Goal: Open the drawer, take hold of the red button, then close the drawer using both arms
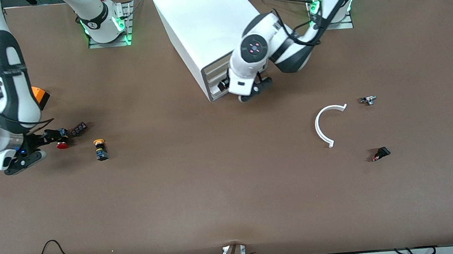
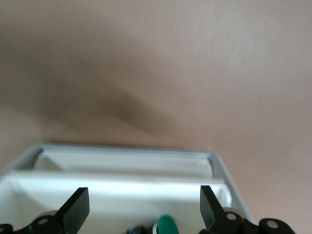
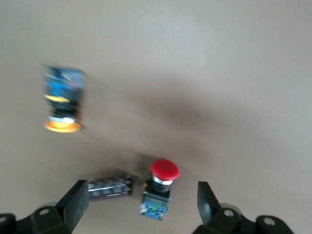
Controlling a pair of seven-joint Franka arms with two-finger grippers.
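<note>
The red-capped button (image 3: 160, 187) lies on the table near the right arm's end, its dark blocky body (image 1: 61, 134) beside the cap. My right gripper (image 3: 141, 197) is open above it, both fingers apart from it; in the front view the right gripper (image 1: 51, 137) is held high above the button. The white cabinet (image 1: 199, 24) stands at the back middle. My left gripper (image 1: 223, 86) is at its front, open over an open white drawer (image 2: 122, 178). Inside the drawer a green-capped part (image 2: 167, 225) shows between the left gripper's (image 2: 144, 207) fingers, untouched.
A yellow-capped button (image 1: 100, 149) and a small dark block (image 1: 78, 128) lie close to the red button. An orange object (image 1: 41, 95) sits under the right arm. Toward the left arm's end lie a white curved piece (image 1: 340, 108), a small metal part (image 1: 368, 100) and a black part (image 1: 381, 153).
</note>
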